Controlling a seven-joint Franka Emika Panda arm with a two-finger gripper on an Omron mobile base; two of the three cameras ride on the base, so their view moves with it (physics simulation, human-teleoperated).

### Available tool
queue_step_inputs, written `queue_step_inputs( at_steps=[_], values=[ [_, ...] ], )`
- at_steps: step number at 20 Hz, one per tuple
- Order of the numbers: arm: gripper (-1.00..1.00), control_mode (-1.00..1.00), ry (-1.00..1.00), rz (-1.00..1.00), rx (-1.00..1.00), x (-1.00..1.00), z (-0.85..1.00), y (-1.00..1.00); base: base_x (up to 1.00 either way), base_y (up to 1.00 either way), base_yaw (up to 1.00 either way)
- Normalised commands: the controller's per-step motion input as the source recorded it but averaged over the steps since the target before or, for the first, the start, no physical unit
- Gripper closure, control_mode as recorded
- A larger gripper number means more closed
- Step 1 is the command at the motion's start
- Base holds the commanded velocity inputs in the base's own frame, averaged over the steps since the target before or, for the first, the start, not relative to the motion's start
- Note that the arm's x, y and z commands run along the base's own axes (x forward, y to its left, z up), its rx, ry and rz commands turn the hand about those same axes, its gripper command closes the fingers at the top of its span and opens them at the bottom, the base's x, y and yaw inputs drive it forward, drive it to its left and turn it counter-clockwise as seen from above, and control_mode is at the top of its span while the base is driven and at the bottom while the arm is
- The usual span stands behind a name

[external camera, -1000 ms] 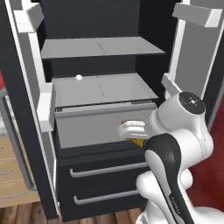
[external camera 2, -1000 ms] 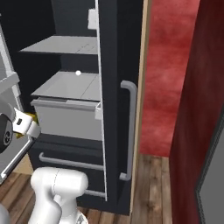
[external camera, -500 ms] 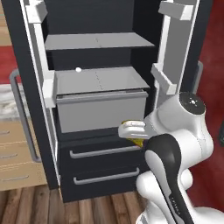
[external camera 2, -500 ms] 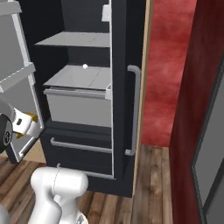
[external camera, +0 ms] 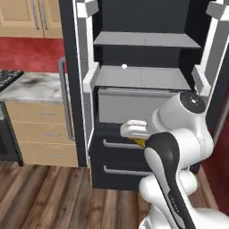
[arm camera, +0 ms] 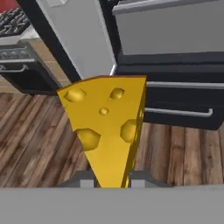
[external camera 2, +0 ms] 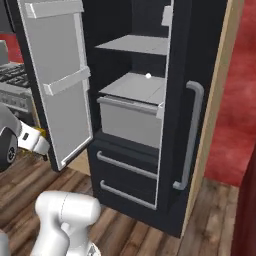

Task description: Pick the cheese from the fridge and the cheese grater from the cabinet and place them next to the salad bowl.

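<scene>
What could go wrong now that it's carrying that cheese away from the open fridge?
The end effector pinches only the narrow tip of the cheese, so the wedge might slip or twist out on the way. The fridge doors stand wide open close by; a swing of the arm could clip the fridge door.

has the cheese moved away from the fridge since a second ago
Yes. The cheese, gripped in the jaws, now sits lower against the fridge drawers in the left base view, though the base itself has backed off.
</scene>
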Motion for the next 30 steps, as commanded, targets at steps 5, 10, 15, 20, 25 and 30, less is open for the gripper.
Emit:
queue_step_inputs(
  at_steps=[5, 10, 15, 20, 25, 30],
  values=[
    [1.00, 1.00, 0.00, 0.00, 0.00, 0.00, 0.00, 0.00, -0.12, 0.01, 0.78],
    [1.00, 1.00, 0.00, 0.00, 0.00, 0.00, 0.00, 0.00, 0.09, 0.22, 0.54],
    [1.00, 1.00, 0.00, 0.00, 0.00, 0.00, 0.00, 0.00, 0.56, 0.30, 0.29],
    [1.00, 1.00, 0.00, 0.00, 0.00, 0.00, 0.00, 0.00, 0.80, 0.31, 0.10],
    [1.00, 1.00, 0.00, 0.00, 0.00, 0.00, 0.00, 0.00, 0.86, 0.28, 0.07],
    [1.00, 1.00, 0.00, 0.00, 0.00, 0.00, 0.00, 0.00, 0.86, 0.28, 0.07]
  ],
)
